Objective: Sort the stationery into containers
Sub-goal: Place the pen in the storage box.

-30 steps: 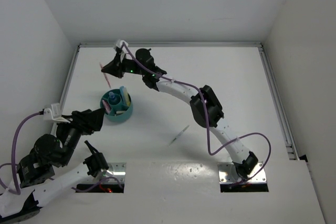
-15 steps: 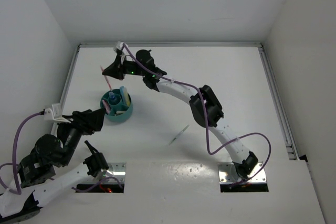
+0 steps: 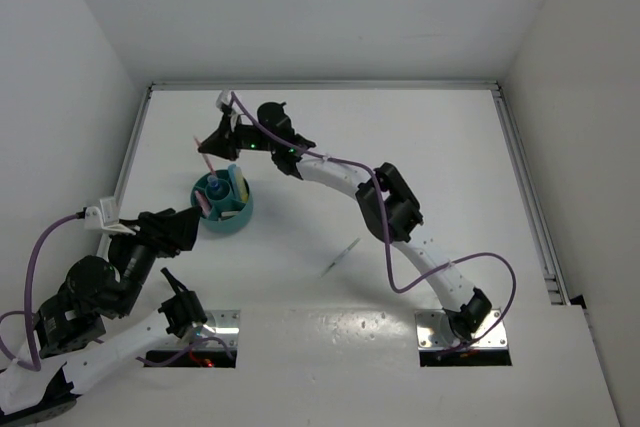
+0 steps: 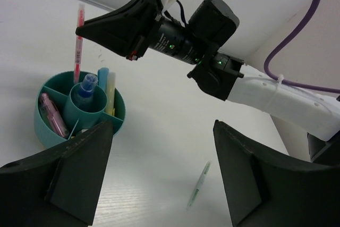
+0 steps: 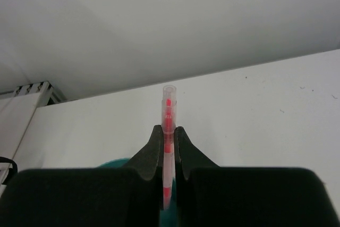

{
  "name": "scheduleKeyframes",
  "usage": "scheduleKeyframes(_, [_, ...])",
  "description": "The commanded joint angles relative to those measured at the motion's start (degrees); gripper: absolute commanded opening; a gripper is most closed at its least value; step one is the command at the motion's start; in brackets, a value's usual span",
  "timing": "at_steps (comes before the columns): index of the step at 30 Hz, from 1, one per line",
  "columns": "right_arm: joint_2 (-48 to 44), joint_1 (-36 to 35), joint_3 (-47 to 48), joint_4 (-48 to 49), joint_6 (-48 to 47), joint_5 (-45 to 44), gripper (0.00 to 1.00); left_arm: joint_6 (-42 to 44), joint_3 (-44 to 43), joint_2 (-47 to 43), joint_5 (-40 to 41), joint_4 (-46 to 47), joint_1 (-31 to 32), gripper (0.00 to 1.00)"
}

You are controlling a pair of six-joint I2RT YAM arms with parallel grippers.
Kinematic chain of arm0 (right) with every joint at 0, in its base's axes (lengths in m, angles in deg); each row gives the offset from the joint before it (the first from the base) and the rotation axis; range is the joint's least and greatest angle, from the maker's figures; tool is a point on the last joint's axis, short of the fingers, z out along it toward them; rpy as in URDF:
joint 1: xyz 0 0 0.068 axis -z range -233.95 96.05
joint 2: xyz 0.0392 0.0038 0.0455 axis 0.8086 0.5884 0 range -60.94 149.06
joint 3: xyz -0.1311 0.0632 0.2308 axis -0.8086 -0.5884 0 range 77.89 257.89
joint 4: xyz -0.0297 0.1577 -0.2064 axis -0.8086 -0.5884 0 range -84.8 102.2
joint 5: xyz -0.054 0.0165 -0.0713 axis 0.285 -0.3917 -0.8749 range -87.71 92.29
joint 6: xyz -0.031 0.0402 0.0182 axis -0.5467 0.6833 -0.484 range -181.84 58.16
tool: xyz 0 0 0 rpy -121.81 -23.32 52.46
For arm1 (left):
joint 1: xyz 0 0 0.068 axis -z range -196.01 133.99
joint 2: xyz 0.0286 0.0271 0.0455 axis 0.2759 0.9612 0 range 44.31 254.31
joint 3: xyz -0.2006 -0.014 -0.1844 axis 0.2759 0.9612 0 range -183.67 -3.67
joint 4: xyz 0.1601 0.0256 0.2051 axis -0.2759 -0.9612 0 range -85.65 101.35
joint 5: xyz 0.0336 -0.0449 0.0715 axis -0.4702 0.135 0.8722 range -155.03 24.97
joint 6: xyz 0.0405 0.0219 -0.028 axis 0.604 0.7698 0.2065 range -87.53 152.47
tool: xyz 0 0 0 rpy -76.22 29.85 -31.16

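Observation:
The round teal organiser (image 3: 243, 213) stands at the left of the table and also shows in the left wrist view (image 4: 41, 128). It holds a blue marker (image 4: 85, 86), yellow and light-blue sticks (image 4: 108, 91) and a pink piece (image 4: 52, 114). My right gripper (image 3: 209, 143) is shut on the thin red pen (image 5: 168, 111), held upright just behind and above the organiser; the pen also shows in the left wrist view (image 4: 78, 41). My left gripper (image 3: 187, 228) is open and empty, just left of the organiser. A thin green pen (image 3: 341, 257) lies on the table to the right.
White walls close in the table at the back and both sides. A rail (image 3: 128, 162) runs along the left edge close to the organiser. The right arm (image 3: 390, 202) stretches across the middle of the table. The green pen also shows between my left fingers (image 4: 198, 184).
My right gripper has shifted slightly towards the organiser with the red pen still in it. The left arm has not moved.

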Motion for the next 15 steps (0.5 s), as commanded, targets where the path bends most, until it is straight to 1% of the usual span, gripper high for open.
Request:
scheduleKeyframes(1, [0.52,-0.50,-0.22,2.93,-1.20,1.09,0.00,0.86,0.08,-0.60,-0.61,2.10,-0.57,0.82])
scheduleKeyframes(4, [1.05,-0.50,-0.22,2.93,-1.20,1.62,0.05,0.86,0.08,-0.60,-0.61,2.10,-0.57,0.82])
scheduleKeyframes(5, [1.05,-0.50,-0.74,2.93,-1.20,1.62,0.16,0.86,0.08,-1.12,-0.61,2.10,-0.57,0.82])
scheduleKeyframes(6, [1.05,-0.50,-0.75,2.32,-1.20,2.23,0.22,0.86,0.08,-1.13,-0.61,2.10,-0.57,0.82])
scheduleKeyframes(8, [1.05,-0.50,-0.75,2.31,-1.20,2.93,0.28,0.86,0.08,-1.13,-0.61,2.10,-0.57,0.82])
scheduleKeyframes(9, [1.05,-0.50,-1.27,2.31,-1.20,2.94,0.33,0.86,0.08,-1.13,-0.61,2.10,-0.57,0.82])
scheduleKeyframes(11, [1.05,-1.03,-1.28,2.31,-1.20,2.94,0.36,0.86,0.08,-1.13,-0.61,2.10,-0.57,0.82])
scheduleKeyframes(12, [1.05,-1.03,-1.28,2.31,-1.20,3.46,0.40,0.86,0.08,-1.13,-0.61,2.10,-0.57,0.82])
scheduleKeyframes(15, [0.43,-1.03,-1.28,2.31,-1.20,3.47,0.45,0.86,0.08,-1.66,-0.61,2.10,-0.57,0.82])
